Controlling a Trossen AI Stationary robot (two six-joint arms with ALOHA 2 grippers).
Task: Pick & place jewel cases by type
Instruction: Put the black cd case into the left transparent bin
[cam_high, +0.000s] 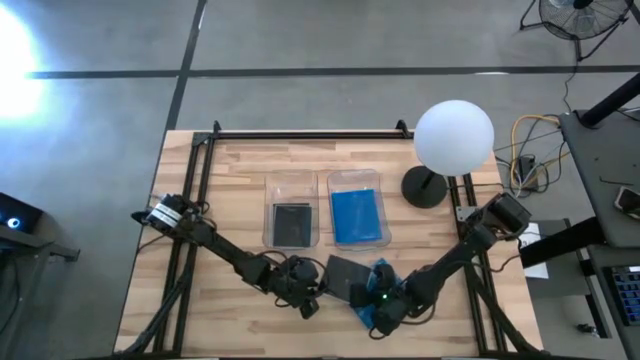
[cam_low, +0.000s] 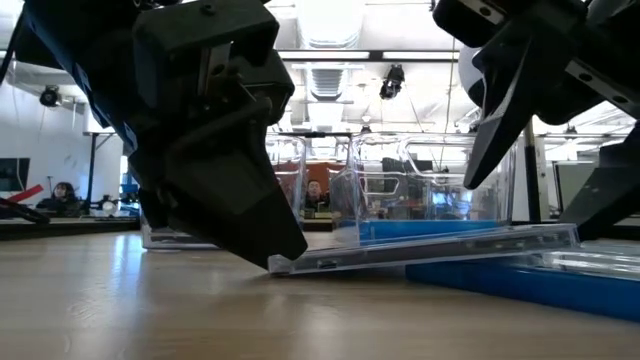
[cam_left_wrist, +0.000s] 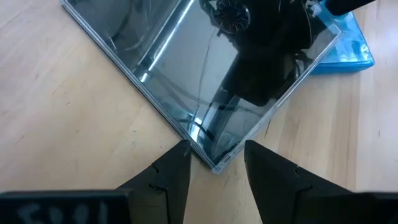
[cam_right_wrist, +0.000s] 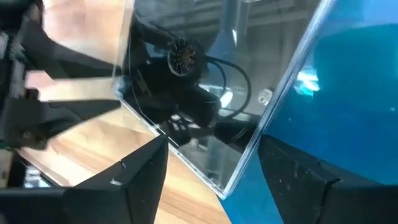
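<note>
Wooden table (cam_high: 230, 200), two clear bins (cam_high: 292, 208) mid-table, one held a black case (cam_high: 292, 224), the other blue cases (cam_high: 357, 216), dark case (cam_high: 347, 277) near front edge leaned on a blue case (cam_left_wrist: 356, 55), left gripper (cam_left_wrist: 214, 177) fingers apart at its corner, right gripper (cam_right_wrist: 211, 177) fingers apart over it.

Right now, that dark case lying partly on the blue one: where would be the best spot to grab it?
Probably the dark case's free corner, from the left gripper's side. Its far edge rests on the blue case, so it lies tilted, and open fingers already flank that corner.
</note>
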